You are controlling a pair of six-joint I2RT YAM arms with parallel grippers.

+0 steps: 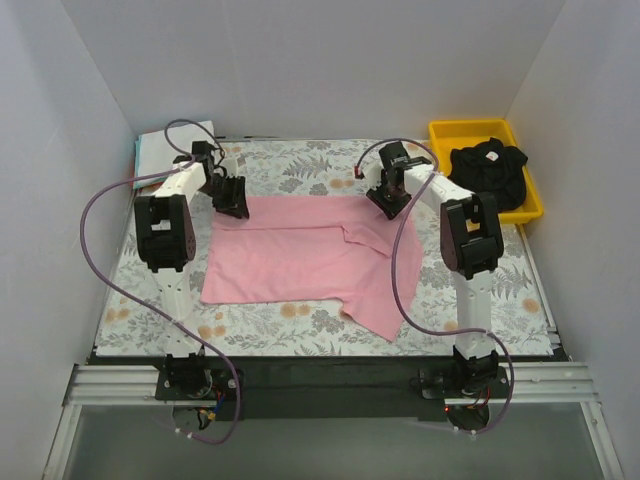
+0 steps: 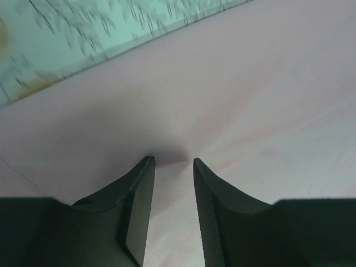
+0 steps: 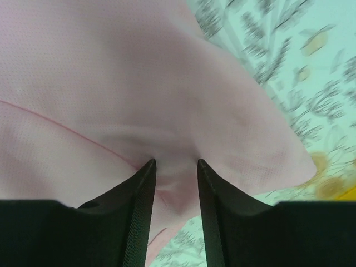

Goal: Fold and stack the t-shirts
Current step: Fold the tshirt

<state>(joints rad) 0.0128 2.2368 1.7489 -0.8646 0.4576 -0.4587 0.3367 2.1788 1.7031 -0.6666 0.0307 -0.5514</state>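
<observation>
A light pink t-shirt (image 1: 300,260) lies spread on the floral table cloth, with its right part folded over. My left gripper (image 1: 232,200) is at its far left edge and my right gripper (image 1: 385,203) at its far right edge. In the left wrist view the jaws (image 2: 172,161) stand narrowly apart, with pink cloth (image 2: 250,83) puckered between the tips. In the right wrist view the jaws (image 3: 175,162) stand apart over a bunched fold of pink cloth (image 3: 111,72). A black t-shirt (image 1: 490,172) lies crumpled in the yellow tray (image 1: 447,130).
A folded white and pale blue stack (image 1: 165,145) sits at the back left corner. The yellow tray stands at the back right. White walls close in the table on three sides. The floral table cloth (image 1: 480,290) shows around the shirt.
</observation>
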